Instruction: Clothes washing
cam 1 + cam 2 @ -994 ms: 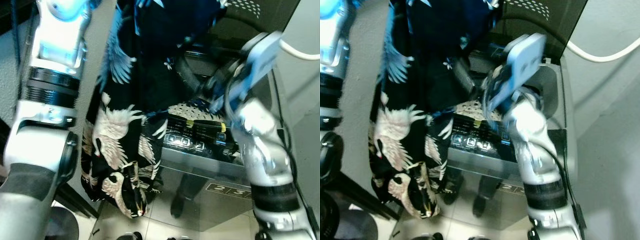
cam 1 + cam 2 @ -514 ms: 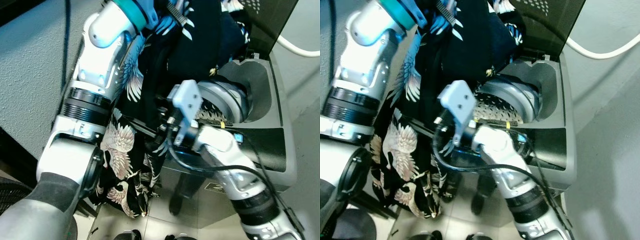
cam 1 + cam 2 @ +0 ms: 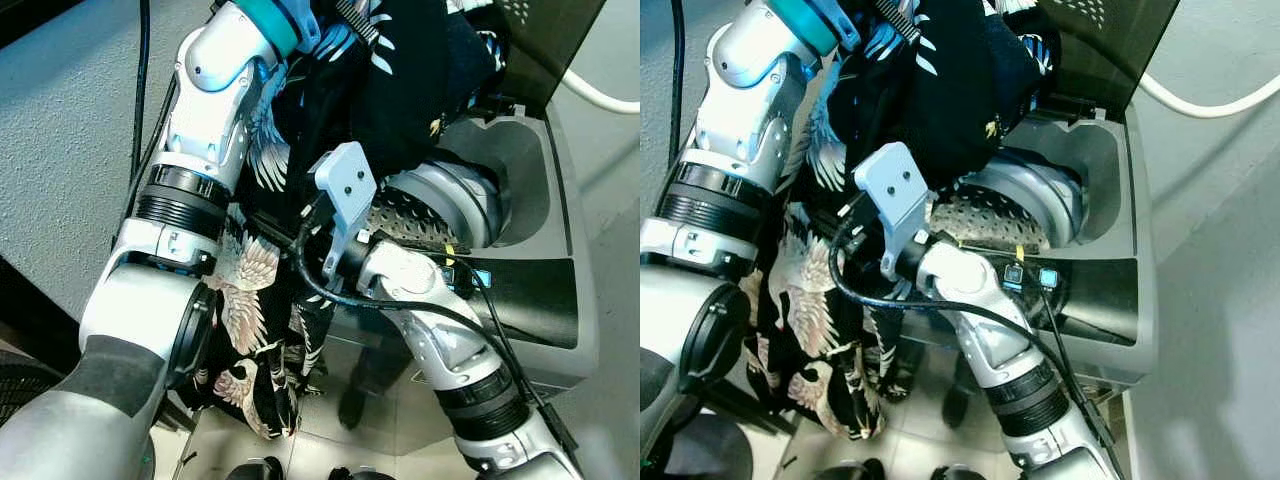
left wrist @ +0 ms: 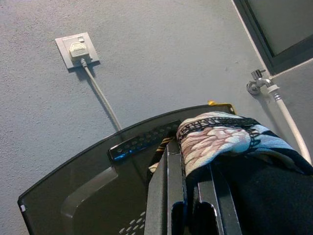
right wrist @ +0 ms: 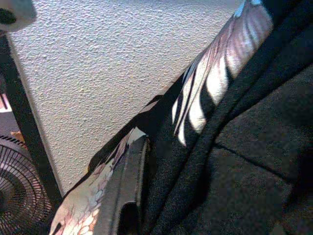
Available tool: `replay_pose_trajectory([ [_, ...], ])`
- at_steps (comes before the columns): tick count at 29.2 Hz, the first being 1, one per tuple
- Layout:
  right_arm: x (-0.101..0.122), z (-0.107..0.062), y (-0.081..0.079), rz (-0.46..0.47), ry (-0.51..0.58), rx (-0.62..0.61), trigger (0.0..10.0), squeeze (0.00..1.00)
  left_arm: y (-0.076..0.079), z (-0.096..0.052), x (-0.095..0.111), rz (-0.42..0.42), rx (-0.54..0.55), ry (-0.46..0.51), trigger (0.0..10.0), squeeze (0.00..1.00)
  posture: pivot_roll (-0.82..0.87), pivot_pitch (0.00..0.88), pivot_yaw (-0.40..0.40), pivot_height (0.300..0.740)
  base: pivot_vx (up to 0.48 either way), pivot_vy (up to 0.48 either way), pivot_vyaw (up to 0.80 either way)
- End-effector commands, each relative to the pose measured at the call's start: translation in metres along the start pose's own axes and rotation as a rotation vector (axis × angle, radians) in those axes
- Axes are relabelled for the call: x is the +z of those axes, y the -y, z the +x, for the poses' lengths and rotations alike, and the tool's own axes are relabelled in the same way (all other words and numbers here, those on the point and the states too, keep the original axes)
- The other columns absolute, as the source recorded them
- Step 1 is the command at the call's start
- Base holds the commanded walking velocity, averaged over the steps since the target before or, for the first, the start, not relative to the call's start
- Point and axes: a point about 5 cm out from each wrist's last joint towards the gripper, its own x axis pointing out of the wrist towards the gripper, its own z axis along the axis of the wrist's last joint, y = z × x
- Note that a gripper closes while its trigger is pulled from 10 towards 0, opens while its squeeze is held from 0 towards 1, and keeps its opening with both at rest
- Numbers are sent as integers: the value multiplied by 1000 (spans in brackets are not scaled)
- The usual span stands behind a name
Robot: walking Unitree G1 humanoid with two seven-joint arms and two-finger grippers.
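Note:
A black garment with white crane prints [image 3: 400, 90] hangs from high up, draped over the front left of a grey top-loading washing machine [image 3: 560, 310] and down toward the floor. Its upper part bunches above the perforated drum opening [image 3: 420, 215]. My left gripper [image 4: 193, 196] is raised at the top, shut on a fold of the garment [image 4: 220, 137]. The right arm crosses in front of the machine, and my right gripper [image 3: 275, 228] is pressed into the hanging cloth [image 5: 230, 161]. The dark machine lid [image 3: 1110, 40] stands open behind.
A white hose [image 3: 600, 95] runs along the wall on the right. Behind the lid are a wall socket with cable [image 4: 76, 49] and a tap [image 4: 259, 85]. A fan [image 5: 19, 200] stands low by the textured wall [image 3: 70, 130]. Tiled floor [image 3: 340, 445] lies below.
The right arm has swung from over the machine's right side across to the left into the hanging garment. The left arm has carried the garment's top toward the drum opening. The camera stayed in place.

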Motion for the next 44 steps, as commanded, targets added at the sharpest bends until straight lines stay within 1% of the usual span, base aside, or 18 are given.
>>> replay_pose_trajectory([
  [1,-4,0,0,11,-7,-7,0,0,1,4,4,1,-3,30,10000,0,29,80,33,740,0,0,0],
  [6,-4,1,1,14,-8,-30,0,0,1,4,3,3,-1,33,10000,0,29,80,32,740,0,0,0],
  [11,-3,4,22,-21,-26,-216,0,0,-1,2,3,2,7,37,10000,0,31,77,30,740,0,0,0],
  [13,2,1,60,-35,-28,-487,0,0,-2,-1,2,-3,17,32,10000,0,35,75,27,740,0,0,0],
  [15,7,-6,83,-50,-17,-636,0,0,-3,-3,1,-10,20,24,10000,0,39,75,26,740,0,0,0],
  [17,7,-6,83,-50,-17,-636,0,0,-3,-3,1,-10,20,24,10000,0,39,75,26,740,0,0,0],
  [19,25,-29,128,-125,26,-914,0,0,-4,-12,-7,-65,19,-21,10000,0,45,78,27,740,0,0,0],
  [21,25,-29,128,-125,26,-914,0,0,-4,-12,-7,-65,19,-21,10000,0,45,78,27,740,0,0,0],
  [22,36,-45,145,-185,55,-1032,0,0,-3,-20,-15,-113,9,-85,10000,0,46,82,29,740,0,0,0],
  [27,61,-81,171,-351,122,-1266,0,0,14,-52,-42,-266,-62,-310,10000,0,48,91,32,740,0,0,0],
  [30,65,-87,174,-382,132,-1301,0,0,19,-60,-48,-300,-75,-376,10000,0,51,95,33,740,0,0,0],
  [35,64,-100,179,-452,147,-1363,0,0,37,-112,-62,-513,-37,-613,10000,0,63,110,41,740,0,0,0],
  [38,59,-94,175,-443,133,-1305,0,0,33,-115,-62,-510,-4,-613,10000,0,63,110,41,740,0,0,0],
  [39,51,-86,169,-439,110,-1236,2118,0,29,-117,-62,-500,29,-613,10000,298,64,111,46,740,0,0,0],
  [40,46,-81,164,-436,95,-1189,1569,0,27,-119,-62,-493,49,-614,10000,886,64,111,46,740,0,0,0],
  [41,37,-78,159,-431,60,-1160,980,0,27,-120,-63,-490,43,-628,10000,1000,57,113,48,740,0,0,0],
  [43,30,-77,157,-427,37,-1149,980,0,29,-121,-63,-491,35,-639,10000,1000,57,113,48,740,0,0,0],
  [44,24,-77,155,-421,14,-1142,1725,0,31,-122,-62,-498,18,-644,10000,1000,52,114,52,740,0,0,0],
])
